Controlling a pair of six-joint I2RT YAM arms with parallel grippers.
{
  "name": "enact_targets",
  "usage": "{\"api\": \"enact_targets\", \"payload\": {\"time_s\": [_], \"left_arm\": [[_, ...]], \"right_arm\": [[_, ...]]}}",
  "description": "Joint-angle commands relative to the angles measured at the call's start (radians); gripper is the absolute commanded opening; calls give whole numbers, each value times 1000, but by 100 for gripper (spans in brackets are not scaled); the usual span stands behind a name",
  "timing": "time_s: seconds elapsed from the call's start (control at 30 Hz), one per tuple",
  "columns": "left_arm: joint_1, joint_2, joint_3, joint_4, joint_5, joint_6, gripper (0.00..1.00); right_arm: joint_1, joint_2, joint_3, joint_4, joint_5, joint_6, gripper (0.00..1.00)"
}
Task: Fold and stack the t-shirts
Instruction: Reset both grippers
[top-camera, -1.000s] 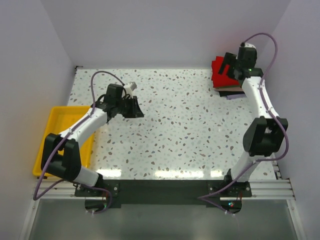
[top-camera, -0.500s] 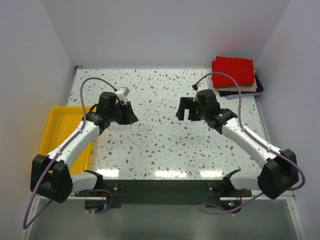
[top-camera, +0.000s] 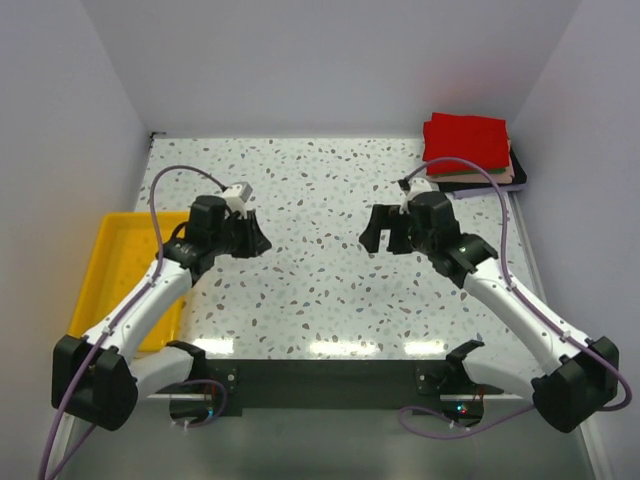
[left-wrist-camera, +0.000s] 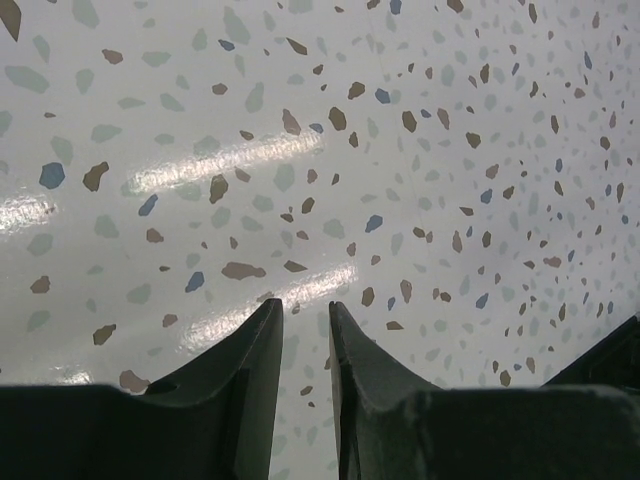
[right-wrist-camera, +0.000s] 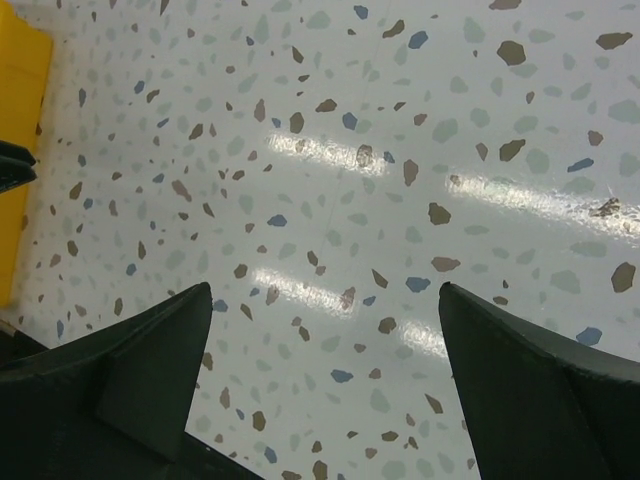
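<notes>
The t-shirts (top-camera: 470, 160) sit as one folded stack in the far right corner of the table (top-camera: 320, 290). The red shirt (top-camera: 465, 135) lies flat on top, and dark, pale pink and lavender edges show just beneath it along the near and right sides.

A second ago the right gripper (top-camera: 385, 232) was over that corner, right above the red shirt. It has since pulled back to the middle of the table, well apart from the stack, and the red shirt is uncovered and lying square. Its jaws stand wide apart with nothing between them; only bare speckled surface shows below.

The left gripper (top-camera: 252, 238) has drifted only a little, toward the near edge, and hangs over the left half of the table near the yellow tray (top-camera: 105, 275). Its fingers (left-wrist-camera: 255, 350) are almost together, with a thin slit between them and nothing in it.

I read the withdrawal as the red shirt's placement being finished. No loose shirt shows on the table, and none in the part of the tray that the left arm leaves visible. So the folding and stacking looks done or very nearly so. Both arms seem to be retreating rather than reaching for more cloth.
</notes>
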Motion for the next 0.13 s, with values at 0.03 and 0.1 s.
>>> {"api": "enact_targets", "payload": {"time_s": [0.03,0.1], "left_arm": [[7,-31,-4,64,6,7,30],[7,-33,-6,66,9,8,30]], "right_arm": [[-1,-32,-6,-4,12,-7,99],[-1,-65,-14,10,29,-9,99]]}}
